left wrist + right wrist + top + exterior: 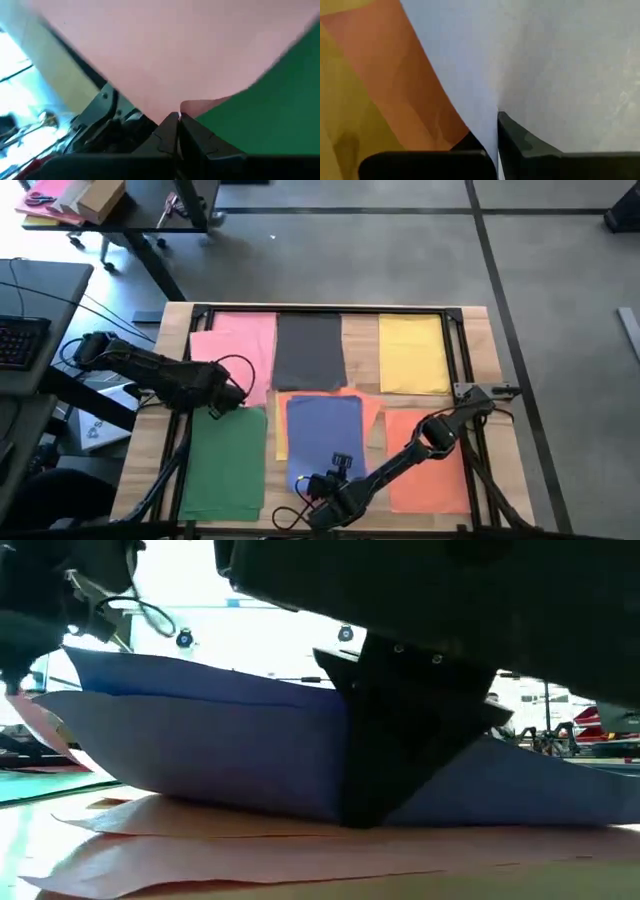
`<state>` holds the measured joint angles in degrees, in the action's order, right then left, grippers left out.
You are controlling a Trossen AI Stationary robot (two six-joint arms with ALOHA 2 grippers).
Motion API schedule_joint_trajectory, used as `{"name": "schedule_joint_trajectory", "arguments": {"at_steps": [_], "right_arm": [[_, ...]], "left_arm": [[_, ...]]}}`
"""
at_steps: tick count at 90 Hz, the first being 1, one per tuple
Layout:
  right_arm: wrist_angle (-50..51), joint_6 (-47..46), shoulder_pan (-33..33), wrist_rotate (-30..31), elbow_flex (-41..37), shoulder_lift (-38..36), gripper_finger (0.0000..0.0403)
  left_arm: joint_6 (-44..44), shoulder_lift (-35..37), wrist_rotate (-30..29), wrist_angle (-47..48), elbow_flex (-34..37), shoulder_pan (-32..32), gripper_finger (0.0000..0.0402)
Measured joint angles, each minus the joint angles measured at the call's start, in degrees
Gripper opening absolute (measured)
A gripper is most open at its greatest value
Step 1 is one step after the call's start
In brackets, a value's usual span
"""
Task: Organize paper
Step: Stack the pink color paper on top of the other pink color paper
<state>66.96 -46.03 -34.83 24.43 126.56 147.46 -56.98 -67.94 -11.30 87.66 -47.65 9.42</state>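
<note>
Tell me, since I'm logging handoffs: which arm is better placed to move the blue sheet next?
Right. The right gripper is shut on the blue sheet's near edge, lifting it. The left gripper pinches the pink sheet.

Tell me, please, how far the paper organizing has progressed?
Well under way: sheets already lie in piles by colour. In hand: left gripper pinches the pink sheet; right gripper clamps the blue sheet, lifting it off the orange sheets. Left: grey sheet, yellow sheet and green pile lie spread apart.
</note>
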Motion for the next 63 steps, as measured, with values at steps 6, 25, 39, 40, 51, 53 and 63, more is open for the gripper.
{"name": "schedule_joint_trajectory", "arguments": {"at_steps": [6, 25, 39, 40, 51, 53, 63], "right_arm": [[-0.05, 0.01, 0.01, 0.05, 0.00, 0.00, 0.0000], [-0.65, 0.01, 0.04, 1.10, -0.02, 0.09, 0.0000], [-0.66, 0.01, 0.07, 1.26, -0.02, 0.09, 0.0000], [-0.66, 0.01, 0.07, 1.26, -0.02, 0.09, 0.0000], [-0.66, 0.01, 0.07, 1.31, -0.02, 0.09, 0.0000], [-0.66, 0.01, 0.07, 1.36, -0.02, 0.09, 0.0000], [-0.79, 0.01, 0.07, 1.39, -0.02, 0.09, 0.0000]], "left_arm": [[2.83, 0.04, -1.51, -1.16, -1.46, -2.41, 0.0000], [14.32, -0.22, -3.14, -5.24, -2.67, -10.01, 0.0000], [22.34, -2.13, 2.30, -8.46, -2.73, -12.15, 0.0000], [22.79, -2.42, 2.96, -8.22, -2.74, -12.16, 0.0000], [25.68, -6.12, 4.80, -1.48, -2.72, -13.09, 0.0000], [26.05, -6.87, 4.03, -0.41, -2.71, -13.43, 0.0000], [29.50, -10.60, -0.10, 0.65, -2.70, -14.81, 0.0000]]}}
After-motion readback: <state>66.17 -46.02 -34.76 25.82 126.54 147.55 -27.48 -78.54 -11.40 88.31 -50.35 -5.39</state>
